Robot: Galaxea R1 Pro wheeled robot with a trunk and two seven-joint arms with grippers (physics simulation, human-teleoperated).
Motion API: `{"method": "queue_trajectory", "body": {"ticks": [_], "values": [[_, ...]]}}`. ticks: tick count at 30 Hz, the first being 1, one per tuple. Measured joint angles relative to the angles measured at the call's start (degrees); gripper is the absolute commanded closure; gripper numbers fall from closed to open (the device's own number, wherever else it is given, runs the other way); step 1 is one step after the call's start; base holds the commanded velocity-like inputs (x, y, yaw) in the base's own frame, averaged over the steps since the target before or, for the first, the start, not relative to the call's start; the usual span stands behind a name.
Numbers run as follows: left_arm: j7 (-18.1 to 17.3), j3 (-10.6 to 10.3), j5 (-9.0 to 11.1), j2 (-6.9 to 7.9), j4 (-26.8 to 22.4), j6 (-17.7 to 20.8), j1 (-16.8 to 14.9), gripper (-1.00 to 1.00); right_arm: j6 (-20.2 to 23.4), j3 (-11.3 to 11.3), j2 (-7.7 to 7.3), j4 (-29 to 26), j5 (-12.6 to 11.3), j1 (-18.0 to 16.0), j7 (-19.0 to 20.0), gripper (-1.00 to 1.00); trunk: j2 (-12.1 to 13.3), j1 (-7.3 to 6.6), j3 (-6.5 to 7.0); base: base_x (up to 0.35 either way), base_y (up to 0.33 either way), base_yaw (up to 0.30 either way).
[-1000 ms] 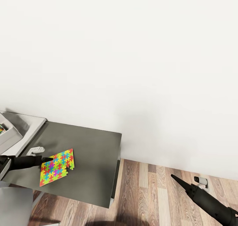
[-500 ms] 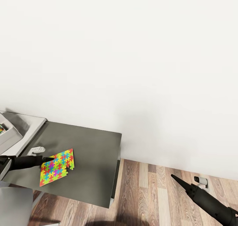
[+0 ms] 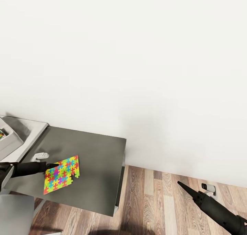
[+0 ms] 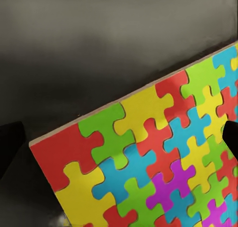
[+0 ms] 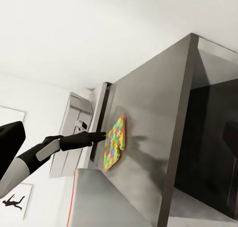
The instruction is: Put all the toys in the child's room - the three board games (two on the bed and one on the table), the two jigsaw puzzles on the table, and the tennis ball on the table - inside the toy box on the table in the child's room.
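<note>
Grey plastic at the far left edge of the head view is the toy box (image 3: 7, 139), mostly cut off, with just a sliver of something colourful inside that I can't identify. Next over, the left gripper (image 3: 55, 165) reaches across the dark part of the table (image 3: 92, 149) and its tips meet the edge of the jigsaw puzzle (image 3: 61, 174); up close the puzzle (image 4: 148, 162) looks raised off the top with a dark finger (image 4: 232, 137) at either side, wide apart and not pinching the sheet. A small white fitting (image 3: 40, 156) sits just behind. Far right, over the wood floor (image 3: 157, 200), the right gripper (image 3: 181, 185) tapers to one point, its wide-open fingers seen edge-on.
</note>
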Motion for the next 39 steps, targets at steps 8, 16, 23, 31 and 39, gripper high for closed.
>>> {"method": "queue_trajectory", "body": {"ticks": [8,16,23,31,39], "values": [[-2.96,-0.08,-0.14,-0.7,-0.02,-0.14,0.09,-1.0,0.0,0.0,0.0,0.0,-0.01,-0.02,0.04,-1.0,0.0,0.0,0.0,0.0,0.0,0.0],[-7.42,-6.7,-0.14,-0.03,-1.48,-0.03,0.13,-1.0,0.0,0.0,0.0,0.0,0.0,0.0,0.04,-1.0,0.0,0.0,0.01,0.0,0.0,0.0],[-10.22,-7.31,-0.11,-0.38,-0.98,0.03,0.13,-1.0,0.0,0.0,0.0,0.01,0.0,-0.01,-0.04,-1.0,0.0,0.0,0.01,0.0,0.0,0.0],[-12.49,-7.37,-0.14,-0.93,-2.06,0.05,1.23,-1.0,0.0,0.0,0.04,0.01,0.0,-0.01,-0.05,-1.0,0.0,0.0,0.0,0.0,0.0,0.0],[-12.88,-7.46,-0.16,-1.07,-3.05,0.06,1.91,-1.0,0.0,0.0,0.0,0.01,0.0,-0.01,-0.01,-1.0,0.0,0.0,0.0,0.0,0.0,0.0]]}}
